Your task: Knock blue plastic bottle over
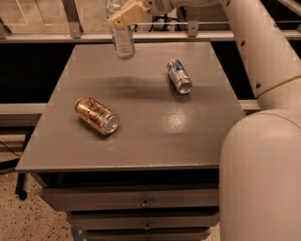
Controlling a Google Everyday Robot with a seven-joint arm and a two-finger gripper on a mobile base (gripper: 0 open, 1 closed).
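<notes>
Bench [155, 136]: grey top, drawers [146, 203] under the front edge.

Left side: gold can [96, 115] lies on its side, close to the left edge and about midway between the far and front edges. Its open-end rim points toward the front-right corner. Nothing touches it.

Far edge, left of centre: blue plastic bottle [123, 41]. It is upright, or very nearly so, with a slight lean. The base appears just inside the far edge; the pale label shows on the body; the cap end runs out of the top of the view. The base hangs above the bench top.

My gripper [126, 14] is at the bottle's upper part, above the far edge, tan pads against the plastic. It is closed on the bottle and has real hold of it.

Right of centre: blue-silver can [179, 76] lies on its side in the far half, long axis running roughly far to front, well apart from the bottle and the gold can.

Right edge: my arm [263, 141] crosses from the front-right corner up past the far-right corner.
</notes>
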